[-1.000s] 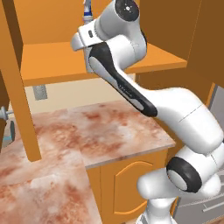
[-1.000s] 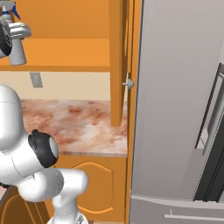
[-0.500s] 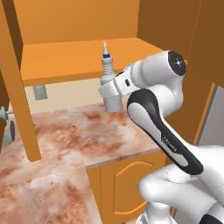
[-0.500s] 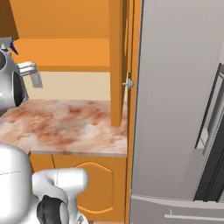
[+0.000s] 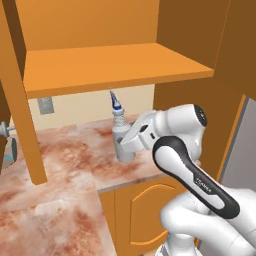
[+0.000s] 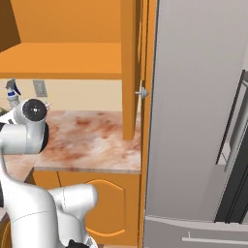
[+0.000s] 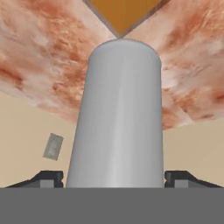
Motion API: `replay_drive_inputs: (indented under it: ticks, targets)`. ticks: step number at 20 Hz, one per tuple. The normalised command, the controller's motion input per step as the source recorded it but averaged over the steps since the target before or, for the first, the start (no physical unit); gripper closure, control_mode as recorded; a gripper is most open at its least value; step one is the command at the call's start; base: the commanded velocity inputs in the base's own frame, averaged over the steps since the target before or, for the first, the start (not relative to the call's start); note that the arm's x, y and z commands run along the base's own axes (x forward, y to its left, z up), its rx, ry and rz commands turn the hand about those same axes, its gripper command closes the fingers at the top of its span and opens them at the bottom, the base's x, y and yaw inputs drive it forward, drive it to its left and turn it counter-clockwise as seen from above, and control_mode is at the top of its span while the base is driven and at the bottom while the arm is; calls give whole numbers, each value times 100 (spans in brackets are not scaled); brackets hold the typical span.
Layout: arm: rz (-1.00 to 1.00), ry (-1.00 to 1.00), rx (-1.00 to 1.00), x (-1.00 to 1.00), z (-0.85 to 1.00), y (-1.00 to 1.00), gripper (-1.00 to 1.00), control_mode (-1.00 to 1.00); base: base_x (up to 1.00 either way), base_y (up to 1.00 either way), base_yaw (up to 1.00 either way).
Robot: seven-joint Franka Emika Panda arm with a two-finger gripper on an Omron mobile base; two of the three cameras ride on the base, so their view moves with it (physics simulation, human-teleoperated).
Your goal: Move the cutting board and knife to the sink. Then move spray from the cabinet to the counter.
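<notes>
The spray [image 5: 119, 136], a small grey bottle with a blue-and-white nozzle, stands upright just over the mottled marble counter [image 5: 65, 165], below the cabinet's orange shelf [image 5: 115, 65]. My gripper [image 5: 128, 146] is shut on its body from the right side. Whether the bottle's base touches the counter I cannot tell. In the hand view the grey bottle [image 7: 118, 118] rises between the two dark fingertips [image 7: 47, 178], with my gripper [image 7: 113, 179] closed around it. From the right base view the nozzle and neck of the spray [image 6: 12, 93] peek out behind my arm at the far left.
The cabinet's open door hangs above the counter on the left. A wall outlet [image 5: 45, 105] sits behind. A tall grey fridge [image 6: 193, 121] stands to the right past an orange panel with a knob [image 6: 141, 93]. A small grey and teal object [image 5: 7, 145] lies at the left edge.
The arm has swung down from the cabinet shelf, carrying the spray from shelf height to just over the counter. The jaws have kept their hold.
</notes>
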Motion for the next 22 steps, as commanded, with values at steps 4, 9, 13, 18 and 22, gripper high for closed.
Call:
replay_drive_inputs:
  ticks: [4,9,13,18,22]
  targets:
    - [8,-7,0,52,-92,6,100,-100,0,0,0]
    - [-1,-14,0,61,-67,0,100,-100,0,0,0]
    - [-4,-11,0,86,-54,0,100,-100,0,0,0]
    - [-22,-2,0,89,-29,4,100,-100,0,0,0]
    - [-33,1,-1,79,-24,16,100,-100,0,0,0]
